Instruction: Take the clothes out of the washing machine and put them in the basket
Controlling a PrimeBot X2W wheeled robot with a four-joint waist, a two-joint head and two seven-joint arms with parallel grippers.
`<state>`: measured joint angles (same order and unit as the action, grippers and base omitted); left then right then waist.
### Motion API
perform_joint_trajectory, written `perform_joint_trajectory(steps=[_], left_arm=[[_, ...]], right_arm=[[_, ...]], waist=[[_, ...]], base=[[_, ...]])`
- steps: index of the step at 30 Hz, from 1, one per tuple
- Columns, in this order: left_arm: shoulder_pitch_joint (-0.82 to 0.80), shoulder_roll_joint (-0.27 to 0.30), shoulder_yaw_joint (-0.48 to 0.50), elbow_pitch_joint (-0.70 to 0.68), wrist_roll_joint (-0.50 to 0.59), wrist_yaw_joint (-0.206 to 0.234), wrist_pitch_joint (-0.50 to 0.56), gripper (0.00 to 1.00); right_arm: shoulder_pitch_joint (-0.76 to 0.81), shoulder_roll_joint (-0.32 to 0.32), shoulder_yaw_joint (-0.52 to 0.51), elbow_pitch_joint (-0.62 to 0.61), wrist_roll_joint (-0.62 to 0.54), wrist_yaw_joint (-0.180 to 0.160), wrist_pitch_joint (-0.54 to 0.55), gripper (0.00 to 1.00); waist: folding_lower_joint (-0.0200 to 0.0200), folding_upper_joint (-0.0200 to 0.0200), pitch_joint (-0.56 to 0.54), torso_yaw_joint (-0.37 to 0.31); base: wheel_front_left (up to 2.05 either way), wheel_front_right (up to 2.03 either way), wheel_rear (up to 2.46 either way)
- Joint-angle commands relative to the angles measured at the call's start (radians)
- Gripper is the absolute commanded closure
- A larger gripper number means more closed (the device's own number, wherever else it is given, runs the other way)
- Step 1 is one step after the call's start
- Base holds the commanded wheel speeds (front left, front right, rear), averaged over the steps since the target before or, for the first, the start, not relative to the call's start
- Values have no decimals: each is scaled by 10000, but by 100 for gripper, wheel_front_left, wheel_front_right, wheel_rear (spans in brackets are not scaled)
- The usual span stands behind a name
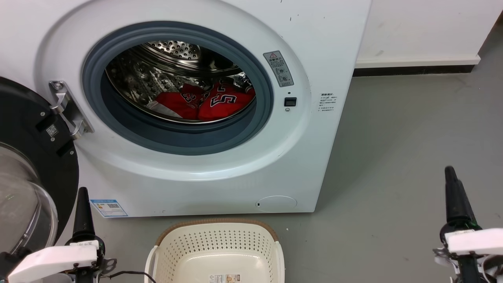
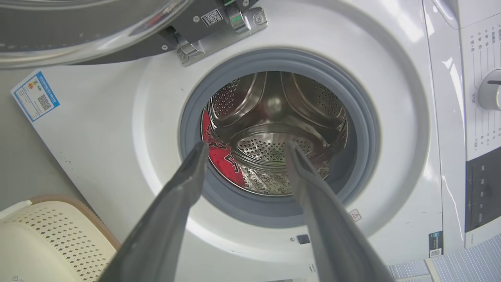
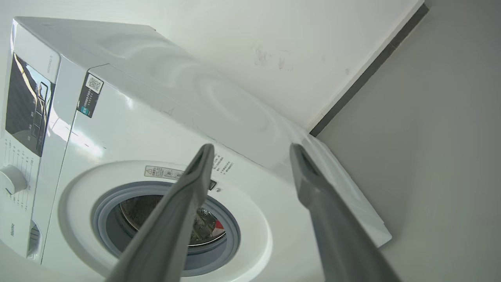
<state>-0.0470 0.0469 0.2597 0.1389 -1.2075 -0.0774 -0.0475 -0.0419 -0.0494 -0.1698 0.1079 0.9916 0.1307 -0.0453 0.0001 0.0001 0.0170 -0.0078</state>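
The white washing machine [image 1: 314, 51] stands with its porthole uncovered. Red clothes [image 1: 204, 103] with black-and-white numbers lie heaped at the bottom of the steel drum, and they also show in the left wrist view [image 2: 219, 156]. The cream basket [image 1: 216, 222] sits on the floor in front of the washer, with nothing in the part I see. My left gripper [image 2: 246, 147] is open, outside the washer, pointing at the porthole; in the head view it is at the lower left [image 1: 83, 192]. My right gripper [image 3: 252, 149] is open too, low at the right [image 1: 449, 171] over the floor, away from the washer.
The black-framed glass door [image 1: 27, 165] hangs swung out at the left, close beside my left gripper. Grey floor [image 1: 393, 149] stretches to the right of the washer. A white wall with a dark skirting [image 1: 412, 70] runs behind.
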Motion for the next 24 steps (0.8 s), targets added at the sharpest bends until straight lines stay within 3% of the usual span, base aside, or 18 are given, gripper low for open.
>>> perform_joint_trajectory(steps=[1, 11, 24], left_arm=[[-241, 31, 52, -308, 304, -13, -84, 0], [-247, 32, -76, -2071, 2279, 377, -420, 0], [146, 36, -1382, -3350, 5472, 808, -786, 0]], right_arm=[[-313, -17, 207, -501, -641, 1, -100, 0], [-265, -20, 696, -1812, -3522, 1, -441, 0], [-125, -20, 989, -2458, -5820, 0, -802, 0]], waist=[[0, -1, 16, 3], [0, -1, 106, -3], [0, -1, 193, -68]], base=[[0, 0, 0], [0, 0, 0], [0, 0, 0]])
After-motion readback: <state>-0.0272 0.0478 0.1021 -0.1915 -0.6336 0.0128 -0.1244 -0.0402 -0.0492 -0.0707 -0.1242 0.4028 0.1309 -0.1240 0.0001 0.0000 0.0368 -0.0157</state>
